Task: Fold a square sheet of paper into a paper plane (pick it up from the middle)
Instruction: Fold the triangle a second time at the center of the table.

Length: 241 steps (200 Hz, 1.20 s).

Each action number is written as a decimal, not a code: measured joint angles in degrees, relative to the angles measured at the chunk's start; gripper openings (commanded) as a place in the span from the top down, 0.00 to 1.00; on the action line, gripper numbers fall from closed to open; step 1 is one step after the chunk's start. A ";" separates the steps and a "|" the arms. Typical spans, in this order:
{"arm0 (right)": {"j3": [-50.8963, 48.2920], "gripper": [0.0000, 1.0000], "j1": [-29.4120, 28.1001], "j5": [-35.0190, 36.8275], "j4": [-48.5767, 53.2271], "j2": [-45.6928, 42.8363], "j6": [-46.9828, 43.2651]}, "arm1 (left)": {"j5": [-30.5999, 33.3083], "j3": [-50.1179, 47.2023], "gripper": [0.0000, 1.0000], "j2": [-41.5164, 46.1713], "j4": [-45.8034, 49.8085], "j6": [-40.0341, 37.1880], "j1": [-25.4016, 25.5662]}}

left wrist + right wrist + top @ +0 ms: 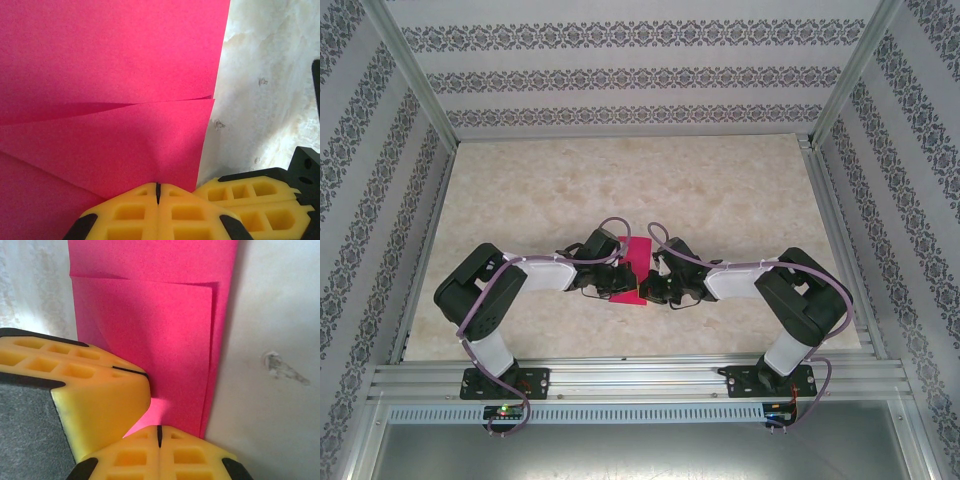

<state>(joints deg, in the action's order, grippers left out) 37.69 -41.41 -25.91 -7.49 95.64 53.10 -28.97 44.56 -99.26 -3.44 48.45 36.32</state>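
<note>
Up close, wrist views reveal creased paper [100,65] touching left tool [157,189] and right tool [159,431], both clenched.

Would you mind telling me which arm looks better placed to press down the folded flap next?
Probably the left. The left gripper, shut, meets the square sheet of paper near the middle of its folded flaps. The right gripper, shut, sits nearer the sheet's edge.

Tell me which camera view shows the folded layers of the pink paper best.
The left wrist view: the pink paper is close and large, its overlapping flap edges plain. Right wrist shows a narrower strip; top external, a small distant patch.
</note>
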 measured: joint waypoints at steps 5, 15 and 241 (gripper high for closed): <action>0.02 1.00 0.00 0.00 0.02 0.00 -0.13 | -0.11 0.00 1.00 0.00 -0.02 0.00 -0.04; 0.04 1.00 0.00 0.00 0.09 0.00 -0.37 | -0.31 -0.13 1.00 -0.02 -0.28 -0.02 -0.11; 0.09 1.00 0.00 0.20 -0.02 0.07 -0.57 | -6.25 -2.62 0.96 -0.81 -5.95 -3.67 -13.77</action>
<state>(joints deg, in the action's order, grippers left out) 37.78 -41.41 -25.71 -7.51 95.70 52.53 -35.22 41.93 -100.07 -9.39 44.77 22.55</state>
